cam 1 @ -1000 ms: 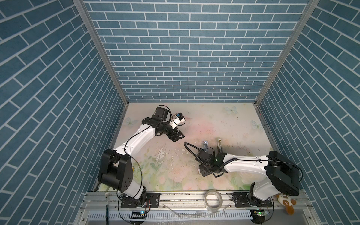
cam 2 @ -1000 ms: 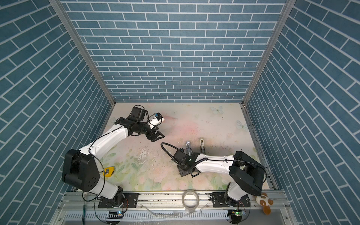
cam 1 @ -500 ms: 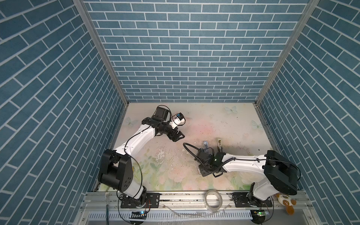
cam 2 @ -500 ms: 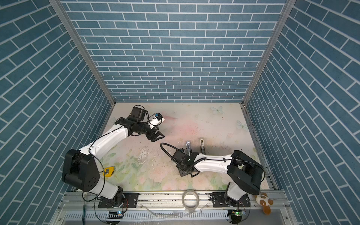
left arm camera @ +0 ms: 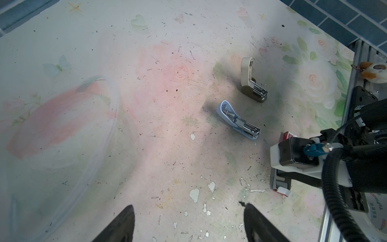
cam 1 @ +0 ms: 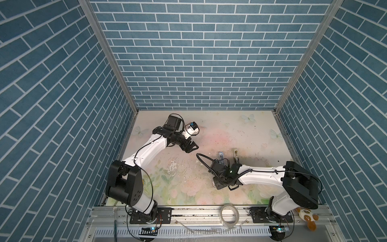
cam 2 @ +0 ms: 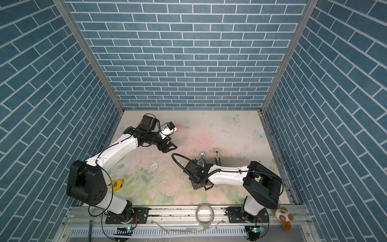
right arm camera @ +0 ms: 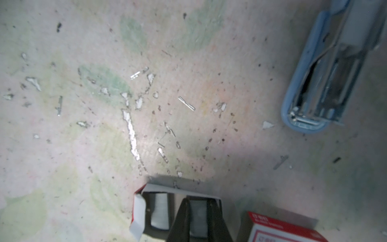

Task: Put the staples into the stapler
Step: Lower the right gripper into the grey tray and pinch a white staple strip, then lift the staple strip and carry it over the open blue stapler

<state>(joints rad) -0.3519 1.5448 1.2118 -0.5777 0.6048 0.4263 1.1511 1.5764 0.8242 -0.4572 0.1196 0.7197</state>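
A blue stapler (left arm camera: 238,120) lies open on the table, seen in both top views (cam 1: 221,156) (cam 2: 202,156) and in the right wrist view (right arm camera: 326,69). A beige and brown stapler (left arm camera: 251,81) stands open beside it. My right gripper (right arm camera: 198,201) reaches into an open white-and-red box (right arm camera: 140,209), shut on a grey strip of staples (right arm camera: 198,211). Another strip (right arm camera: 160,209) lies in the box beside it. In a top view the wrist hides the right gripper (cam 1: 219,182). My left gripper (left arm camera: 187,206) hangs open and empty over the table's back left (cam 1: 193,147).
A second, closed red-and-white box (right arm camera: 280,230) sits next to the open one. Loose single staples (right arm camera: 186,103) and paint chips litter the table. A tape roll (cam 1: 230,216) and a plush toy (cam 1: 306,219) lie on the front rail; a yellow tape measure (cam 2: 117,184) lies by the left arm's base.
The right gripper's fingers have closed in on the strip inside the box, and its wrist shifted slightly. The left arm has not moved.
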